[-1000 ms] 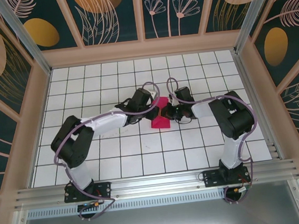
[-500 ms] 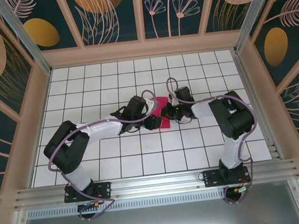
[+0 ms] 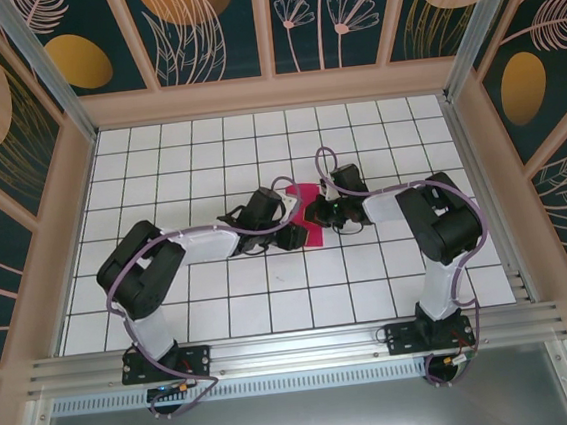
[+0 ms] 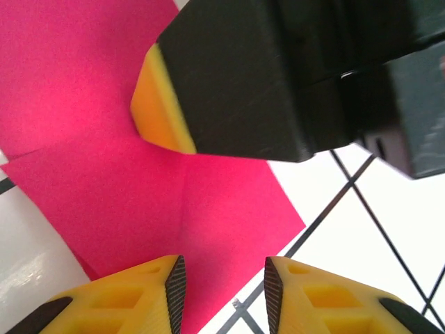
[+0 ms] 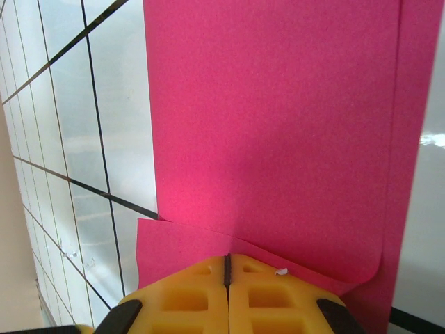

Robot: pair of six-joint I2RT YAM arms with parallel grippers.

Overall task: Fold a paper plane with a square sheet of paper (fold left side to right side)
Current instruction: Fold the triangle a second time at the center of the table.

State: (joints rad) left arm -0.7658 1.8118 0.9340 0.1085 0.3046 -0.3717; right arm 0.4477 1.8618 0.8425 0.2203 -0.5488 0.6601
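Lying near the middle of the white, black-lined tile table (image 3: 207, 149), the thin magenta-pink sheet of paper (image 5: 278, 125) is flat and partly folded over itself (a faint crease crosses one layer). The right gripper (image 5: 227, 270) has its yellow fingers pressed together, and its tip rests on the sheet. The left gripper (image 4: 224, 289) hovers just beside it over the paper's edge. Its black-padded yellow fingers are spread apart with nothing pinched between them.

White grid-tile table (image 3: 221, 289); pink paper (image 3: 308, 190) (creased, folded over itself) lies on it near ctr.
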